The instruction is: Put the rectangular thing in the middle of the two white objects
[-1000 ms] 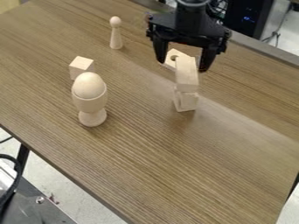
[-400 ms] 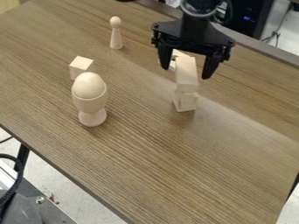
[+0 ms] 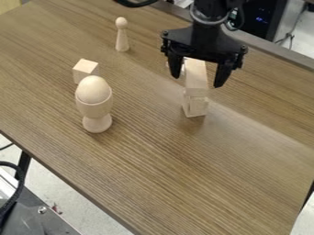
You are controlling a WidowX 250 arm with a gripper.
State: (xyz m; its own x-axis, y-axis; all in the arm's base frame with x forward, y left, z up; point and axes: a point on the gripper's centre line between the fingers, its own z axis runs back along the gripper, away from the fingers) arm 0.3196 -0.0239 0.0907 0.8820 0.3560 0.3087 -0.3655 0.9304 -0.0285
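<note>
End effector [image 3: 197,80] open, rectangular block [image 3: 197,79] well inside table edge [image 3: 73,184]

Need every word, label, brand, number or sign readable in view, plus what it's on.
None readable.
Rectangular block, cube, egg, egg cup, peg figure: no print visible.
Gripper: no legible markings.
Dark equipment at the upper right: small blue glowing spots, too small and blurred to tell whether they form characters.
</note>
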